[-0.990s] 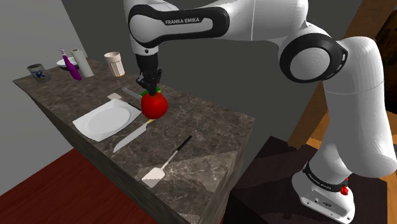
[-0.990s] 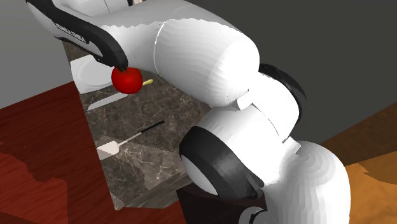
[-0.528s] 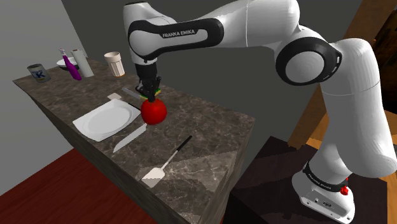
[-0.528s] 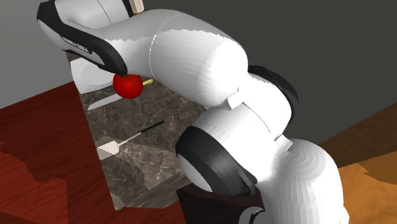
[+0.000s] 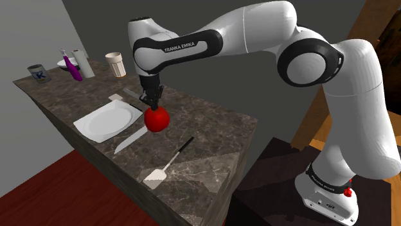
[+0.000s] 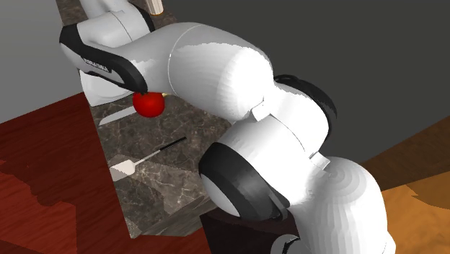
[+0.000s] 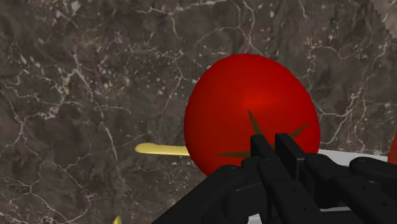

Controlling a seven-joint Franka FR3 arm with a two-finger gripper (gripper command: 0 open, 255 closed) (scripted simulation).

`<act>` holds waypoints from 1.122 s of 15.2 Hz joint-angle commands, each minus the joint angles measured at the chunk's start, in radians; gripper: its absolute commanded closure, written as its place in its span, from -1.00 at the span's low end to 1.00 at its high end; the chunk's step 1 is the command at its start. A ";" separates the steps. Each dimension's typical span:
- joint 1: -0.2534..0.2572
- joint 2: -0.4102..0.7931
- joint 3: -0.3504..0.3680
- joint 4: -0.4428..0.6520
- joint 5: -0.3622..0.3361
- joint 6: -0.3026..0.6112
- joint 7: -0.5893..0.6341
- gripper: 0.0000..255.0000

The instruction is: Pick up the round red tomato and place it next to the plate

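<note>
shoulder: all-black gripper (image 5: 153, 101) pinches top of glossy round red tomato (image 5: 156, 119), low, just beside flat white plate (image 5: 96, 125) on dark marbled counter (image 5: 212, 131) | second exterior: tomato (image 6: 149, 104) under white arm (image 6: 216, 65) | wrist: fingers (image 7: 264, 153) clasp its stalk end; lift looks done, release left

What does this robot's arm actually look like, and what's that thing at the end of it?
The arm is made of rounded, glossy white segments linked by dark ringed joints. A black band near the wrist bears white lettering, FRANKA EMIKA. At the end sits an all-black gripper with two narrow, blocky fingers. The white foot carries a small red knob.
</note>
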 commanded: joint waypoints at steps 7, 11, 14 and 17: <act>0.000 0.004 0.000 -0.044 0.000 0.049 -0.001 1.00; 0.000 0.004 0.000 -0.044 0.000 0.049 -0.001 -1.00; 0.000 0.004 0.000 -0.044 0.000 0.049 -0.001 -1.00; -0.001 -0.003 0.000 -0.022 0.000 0.020 -0.001 -1.00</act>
